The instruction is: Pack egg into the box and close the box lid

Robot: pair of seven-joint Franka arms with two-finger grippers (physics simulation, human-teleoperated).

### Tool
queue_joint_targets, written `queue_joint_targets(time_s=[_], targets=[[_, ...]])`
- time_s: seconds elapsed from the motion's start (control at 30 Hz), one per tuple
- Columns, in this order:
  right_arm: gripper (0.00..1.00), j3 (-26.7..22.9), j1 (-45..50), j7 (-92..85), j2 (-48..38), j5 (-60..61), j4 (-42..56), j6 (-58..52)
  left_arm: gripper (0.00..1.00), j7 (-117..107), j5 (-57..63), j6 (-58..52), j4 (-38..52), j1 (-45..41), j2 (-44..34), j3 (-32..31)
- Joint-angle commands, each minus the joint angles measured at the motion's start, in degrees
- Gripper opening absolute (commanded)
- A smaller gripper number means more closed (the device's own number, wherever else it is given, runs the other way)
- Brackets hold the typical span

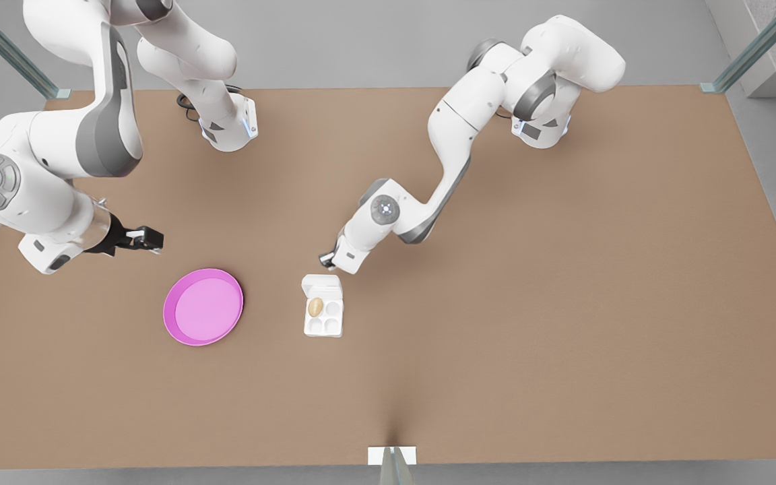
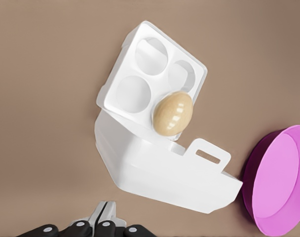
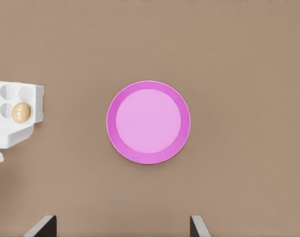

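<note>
Brown tabletop (image 1: 563, 303) carries the box (image 1: 324, 316), its box lid (image 1: 322, 285) swung back on the hinge and the egg (image 1: 315, 306) seated in the cup beside the lid, toward the front view's left. Just behind the lid's far edge hangs the left gripper (image 1: 329, 259), fingers (image 2: 104, 213) pressed together on nothing. Well apart from the box, the right gripper (image 1: 147, 238) hovers with fingers (image 3: 41, 227) spread wide, above and behind the pink plate (image 1: 203, 306).

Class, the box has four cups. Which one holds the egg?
The cup beside the lid, on the front view's left, holds the egg; the other three are empty.
</note>
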Motion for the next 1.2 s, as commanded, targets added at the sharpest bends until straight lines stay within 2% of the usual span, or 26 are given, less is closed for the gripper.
queue_joint_targets(time_s=[0.0, 0.63, 0.67, 0.7, 0.73, 0.77, 0.8, 0.83, 0.87, 0.9, 0.97, 1.03, 1.07, 1.17], targets=[[1.0, 0.0, 0.2, -2.3, 0.0, -0.3, 0.0, -0.1, 0.21, -2.1, 0.0, 0.3, 0.3, 0.4, -0.1, 0.0], [1.0, 0.0, -0.2, -2.3, 0.0, -0.4, 0.2, -0.1, 0.21, 0.0, -0.1, 0.1, 3.7, 7.0, 0.5, -0.2], [1.0, 0.0, -0.1, -2.3, 0.0, -0.4, 0.2, -0.2, 0.21, -0.2, -0.1, -2.3, 5.2, 9.2, -1.3, 0.0], [1.0, 0.0, -0.2, -2.3, 0.0, -0.4, 0.2, -0.2, 0.21, 0.1, 0.0, -15.4, 7.7, 15.9, -4.7, -0.2], [1.0, 0.0, -0.3, -2.3, 0.0, -0.4, 0.2, -0.2, 0.45, 2.2, -0.1, -40.2, 14.7, 26.3, -6.6, -0.5], [1.0, 0.0, -0.3, -2.3, 0.0, -0.4, 0.2, -0.2, 1.0, 15.6, 0.8, -63.8, 16.2, 36.9, -8.1, 0.7], [1.0, 0.0, -0.3, -2.3, 0.0, -0.4, 0.2, -0.2, 1.0, 43.1, 4.0, -73.2, 16.4, 48.0, -8.4, 2.8], [1.0, -0.1, -0.4, -2.3, 0.0, -0.3, 0.2, -0.2, 1.0, 59.9, 15.7, -73.0, 16.6, 51.0, -10.3, 2.9], [1.0, -0.1, -0.4, -2.3, 0.0, -0.3, 0.2, -0.3, 1.0, 61.3, 23.0, -73.6, 16.6, 48.6, -14.5, 2.7], [1.0, -0.1, -0.4, -2.3, 0.0, -0.4, 0.2, -0.3, 1.0, 61.5, 27.6, -74.6, 15.6, 47.4, -23.4, 2.2], [1.0, -0.1, -0.7, -2.3, 0.0, -0.3, 0.2, -0.4, 1.0, 63.4, 29.6, -72.4, 1.8, 46.5, -40.6, 0.3], [1.0, -0.1, -0.7, -2.3, 0.0, -0.4, 0.2, -0.4, 1.0, 74.0, 29.7, -66.0, -12.0, 46.5, -51.8, 0.2], [1.0, -0.1, -0.6, -2.3, 0.0, -0.4, 0.2, -0.5, 1.0, 76.7, 29.2, -63.8, -15.3, 48.1, -52.5, -0.1], [1.0, -0.1, -0.7, -2.3, 0.0, -0.4, 0.2, -0.5, 1.0, 78.6, 29.0, -63.2, -15.4, 48.3, -50.9, -0.4]])
